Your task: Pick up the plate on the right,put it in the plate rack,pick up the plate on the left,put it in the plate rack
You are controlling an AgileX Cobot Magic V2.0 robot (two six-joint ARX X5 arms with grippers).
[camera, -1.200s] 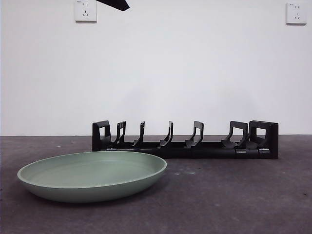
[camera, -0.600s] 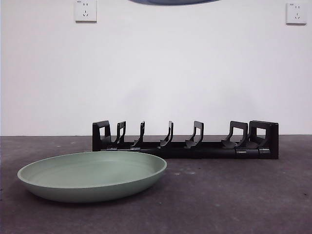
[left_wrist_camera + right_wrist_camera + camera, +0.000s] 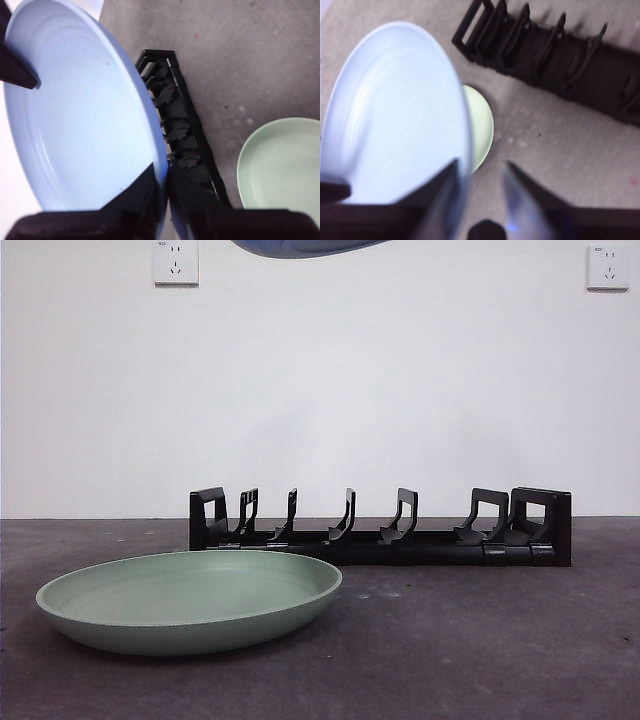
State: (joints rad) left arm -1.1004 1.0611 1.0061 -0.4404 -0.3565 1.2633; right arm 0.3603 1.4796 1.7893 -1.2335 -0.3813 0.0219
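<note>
Front view, left to right.

1. Green plate (image 3: 190,600): lies flat on the table (image 3: 500,660) at 7 o'clock, near the camera, untouched.
2. Blue plate (image 3: 305,248): airborne at 12 o'clock, only its lower edge in frame, high above the rack. Left gripper (image 3: 162,175): jaws pinched tight on its rim, plate tilted up on edge.
3. Right gripper (image 3: 481,165): jaws spread apart at the same plate's rim, opposite the left gripper. The view is blurred, so contact is uncertain.
4. Plate rack (image 3: 380,540): stands across the table from centre towards 3 o'clock, behind the green plate, with all prongs bare.
</note>
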